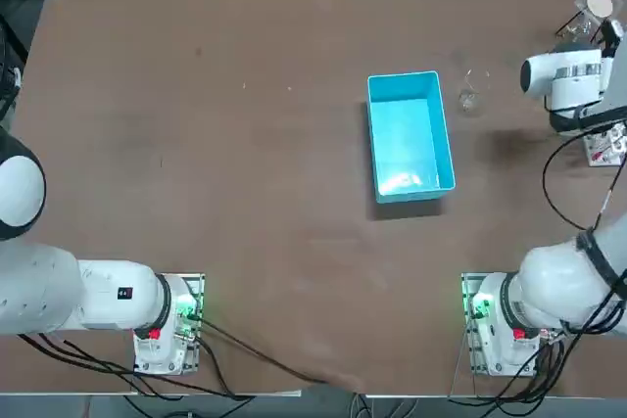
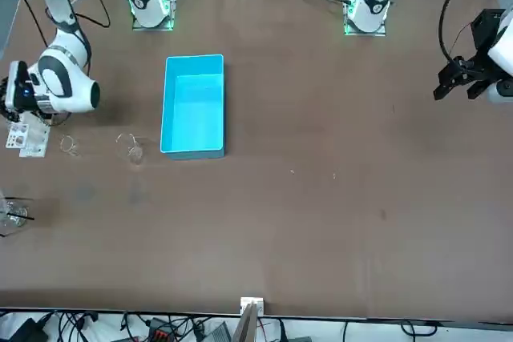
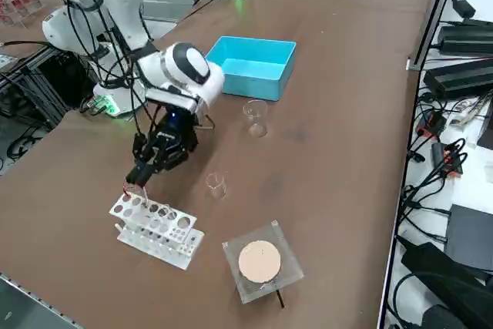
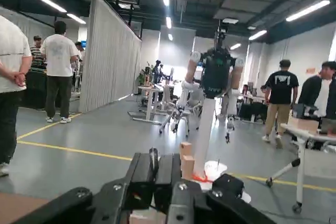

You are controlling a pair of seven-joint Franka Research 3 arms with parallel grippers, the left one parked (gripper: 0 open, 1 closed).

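Pincer: my right pincer (image 3: 139, 180) hangs just above the rack (image 3: 155, 226), over the end farther from the square plate. It points sideways, roughly level.
Fingers: they are drawn together on a thin tube (image 4: 153, 157). In the wrist view it pokes up between them, with nothing else in the grip.
Tube: it is in my grip, directly above the rack's end holes. In the side view its lower tip seems to sit at a hole or just over it, but I cannot tell whether it has gone in.
Key relation: the rack lies straight below my fingertips, so the line from pincer to hole runs downward and hardly sideways at all.
Tube's long axis: close to upright, leaning slightly with my wrist, so it is not quite square to the rack's top.
Rack: it stands at the edge of the worktop (image 3: 339, 136) on my right side, with its long side running along that edge.
Small glass (image 3: 216, 185): it stands near the rack, on the rack's inner side, well clear of my fingers.
Larger glass (image 3: 255, 119): it stands farther from the rack than the small glass and is upright.
Blue bin (image 3: 254, 64): it is well apart from the rack, beyond the larger glass.
Square plate (image 3: 260, 261): it is clear, carries a round tan disc, and lies near the rack's other end without touching it.
Nearer arm: my right arm is the one at the rack.
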